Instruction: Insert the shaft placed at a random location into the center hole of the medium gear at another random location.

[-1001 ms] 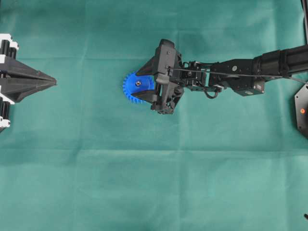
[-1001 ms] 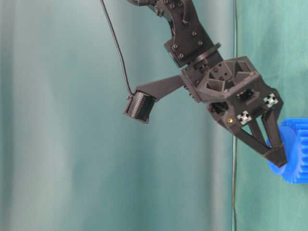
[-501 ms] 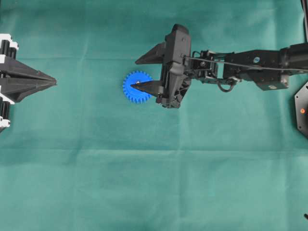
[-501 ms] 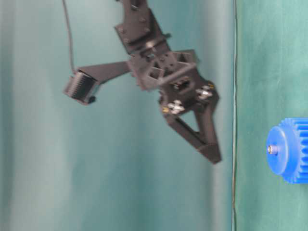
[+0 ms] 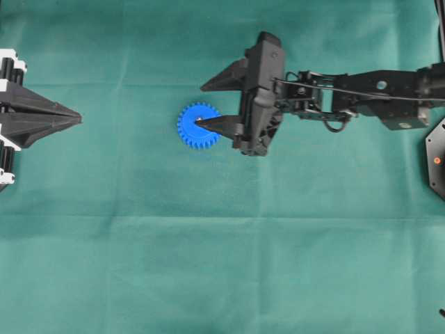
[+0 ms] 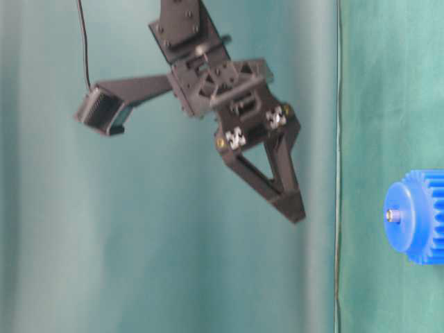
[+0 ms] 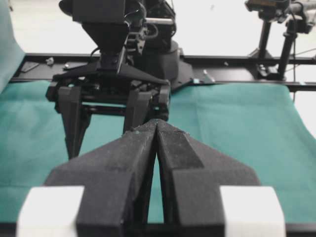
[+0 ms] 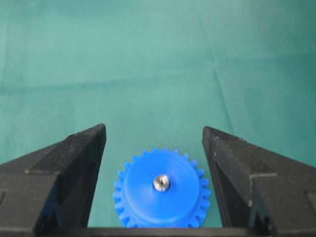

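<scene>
The blue medium gear (image 5: 189, 129) lies flat on the green cloth. The silver shaft (image 8: 161, 182) stands in the middle of its face and fills the center hole, so the hole itself is hidden. The shaft also shows in the table-level view (image 6: 393, 216), sticking out of the gear (image 6: 420, 216). My right gripper (image 5: 200, 106) is open and empty, hanging above the gear and apart from it (image 6: 295, 211). In its wrist view (image 8: 153, 131) the gear (image 8: 143, 195) sits between the spread fingers. My left gripper (image 5: 78, 120) is shut and empty at the far left (image 7: 157, 122).
A black device with an orange dot (image 5: 435, 159) sits at the right edge. The right arm (image 5: 361, 101) stretches in from the right. A black frame rail (image 7: 237, 61) runs along the far side of the cloth in the left wrist view.
My right gripper has risen off the gear and drawn back a little to the right. The gear and the shaft in it have stayed put. The left arm has not moved.
</scene>
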Robot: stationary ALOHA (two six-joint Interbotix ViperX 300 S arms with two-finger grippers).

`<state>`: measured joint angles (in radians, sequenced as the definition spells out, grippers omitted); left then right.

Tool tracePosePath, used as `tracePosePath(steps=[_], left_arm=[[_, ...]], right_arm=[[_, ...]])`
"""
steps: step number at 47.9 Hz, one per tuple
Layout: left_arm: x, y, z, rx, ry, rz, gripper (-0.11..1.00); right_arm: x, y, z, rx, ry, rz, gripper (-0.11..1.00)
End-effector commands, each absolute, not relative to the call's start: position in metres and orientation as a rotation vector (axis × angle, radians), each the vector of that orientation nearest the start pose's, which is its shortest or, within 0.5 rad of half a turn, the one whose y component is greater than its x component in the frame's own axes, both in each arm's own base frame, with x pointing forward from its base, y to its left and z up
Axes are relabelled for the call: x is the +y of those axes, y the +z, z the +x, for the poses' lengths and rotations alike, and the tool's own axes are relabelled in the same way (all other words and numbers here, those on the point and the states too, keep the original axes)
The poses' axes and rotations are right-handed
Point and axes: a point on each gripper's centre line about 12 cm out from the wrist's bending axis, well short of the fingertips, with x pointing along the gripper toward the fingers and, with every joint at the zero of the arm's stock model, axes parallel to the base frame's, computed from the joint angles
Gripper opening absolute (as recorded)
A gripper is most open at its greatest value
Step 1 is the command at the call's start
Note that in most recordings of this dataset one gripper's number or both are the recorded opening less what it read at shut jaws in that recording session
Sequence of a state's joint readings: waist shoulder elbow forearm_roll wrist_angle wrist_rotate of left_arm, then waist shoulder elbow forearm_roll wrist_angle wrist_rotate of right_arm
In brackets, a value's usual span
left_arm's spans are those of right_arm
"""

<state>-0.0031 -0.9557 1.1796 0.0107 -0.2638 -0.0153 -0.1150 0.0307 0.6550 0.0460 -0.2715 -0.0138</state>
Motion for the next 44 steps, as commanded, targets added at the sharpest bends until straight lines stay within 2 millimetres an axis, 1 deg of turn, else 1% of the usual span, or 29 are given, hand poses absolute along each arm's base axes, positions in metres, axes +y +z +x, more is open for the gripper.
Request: tracePosePath(steps=[1, 20, 44], left_arm=[[-0.001, 0.296, 0.203, -0.064, -0.005, -0.003, 0.0], [-0.001, 0.297, 0.203, -0.067, -0.005, -0.003, 0.0], [-0.001, 0.297, 0.203, -0.074, -0.005, -0.003, 0.0]], right_arm=[[-0.048, 0.206, 0.398, 0.369, -0.133, 0.054, 0.77], [-0.042, 0.212, 0.349, 0.354, -0.141, 0.069, 0.77], [-0.036, 0.221, 0.295, 0.316, -0.14, 0.068, 0.77]])
